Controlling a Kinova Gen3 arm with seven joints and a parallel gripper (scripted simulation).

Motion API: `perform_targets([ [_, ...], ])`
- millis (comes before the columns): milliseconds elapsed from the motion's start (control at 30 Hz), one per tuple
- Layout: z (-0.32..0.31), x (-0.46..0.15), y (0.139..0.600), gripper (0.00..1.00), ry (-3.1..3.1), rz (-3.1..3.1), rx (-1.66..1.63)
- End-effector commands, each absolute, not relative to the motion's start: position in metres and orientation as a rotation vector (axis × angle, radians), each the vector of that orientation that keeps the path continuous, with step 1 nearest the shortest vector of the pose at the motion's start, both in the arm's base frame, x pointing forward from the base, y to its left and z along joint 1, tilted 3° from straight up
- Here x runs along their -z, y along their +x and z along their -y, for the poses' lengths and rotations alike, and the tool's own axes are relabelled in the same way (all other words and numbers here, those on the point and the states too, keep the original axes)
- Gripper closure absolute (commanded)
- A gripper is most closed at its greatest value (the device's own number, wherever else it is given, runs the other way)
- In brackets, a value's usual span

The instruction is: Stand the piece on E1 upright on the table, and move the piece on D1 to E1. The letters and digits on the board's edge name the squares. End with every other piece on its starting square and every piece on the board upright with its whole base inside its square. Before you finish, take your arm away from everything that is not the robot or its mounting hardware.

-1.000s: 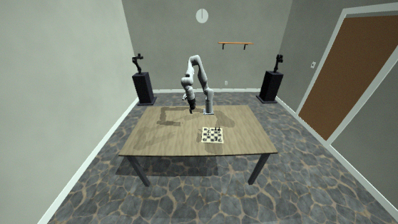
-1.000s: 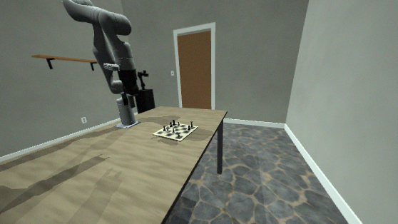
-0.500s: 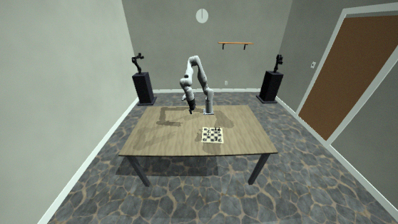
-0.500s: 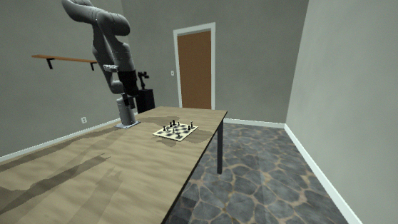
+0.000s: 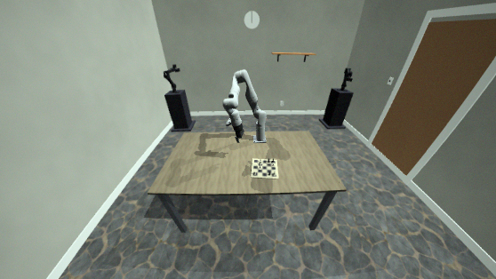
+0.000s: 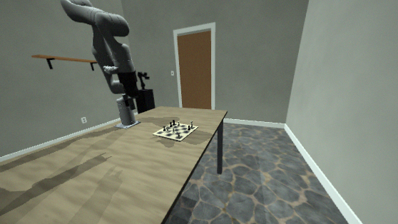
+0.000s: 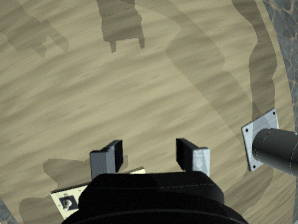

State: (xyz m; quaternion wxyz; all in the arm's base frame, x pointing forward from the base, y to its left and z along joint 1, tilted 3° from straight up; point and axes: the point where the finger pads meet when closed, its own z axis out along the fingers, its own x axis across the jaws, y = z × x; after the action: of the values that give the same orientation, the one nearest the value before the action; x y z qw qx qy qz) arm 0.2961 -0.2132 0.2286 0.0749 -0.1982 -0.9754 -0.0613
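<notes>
Grey walls and stone-patterned flooring surround the wood-grain worktop (image 5: 209,178) (image 6: 135,164) (image 7: 150,90); the chess job looks barely begun.

Seen from above, the chessboard (image 5: 277,177) (image 6: 155,134) (image 7: 56,196) sits at about five o'clock from the arm's base plate (image 5: 255,141) (image 6: 118,126) (image 7: 245,134), its chess pieces all seemingly on it. Square labels are too small to read, so which pieces hold D1 and E1 cannot be told. The pincer (image 5: 238,140) (image 7: 149,150) is released, well apart from the board. Probably both jobs remain: standing E1's piece on the worktop, then shifting D1's across.

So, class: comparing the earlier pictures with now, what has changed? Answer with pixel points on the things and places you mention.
The arm (image 5: 241,75) (image 6: 112,24) has shifted slightly, its upper bend going left in the exterior view. The open hand (image 5: 238,139) (image 6: 129,103) (image 7: 149,150) has taken nothing. The chessboard (image 5: 265,169) (image 6: 175,131) (image 7: 58,196) stays put.
</notes>
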Motion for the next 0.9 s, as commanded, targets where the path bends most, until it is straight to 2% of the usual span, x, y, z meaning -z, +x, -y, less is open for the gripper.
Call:
perform_targets([
  [0, 0.2122, -0.2269, 0.2964, 0.0, -0.67, 2.896, 0.206],
  [867, 0.2111, -0.2194, 0.2981, 0.0, -0.874, 2.81, 0.261],
])
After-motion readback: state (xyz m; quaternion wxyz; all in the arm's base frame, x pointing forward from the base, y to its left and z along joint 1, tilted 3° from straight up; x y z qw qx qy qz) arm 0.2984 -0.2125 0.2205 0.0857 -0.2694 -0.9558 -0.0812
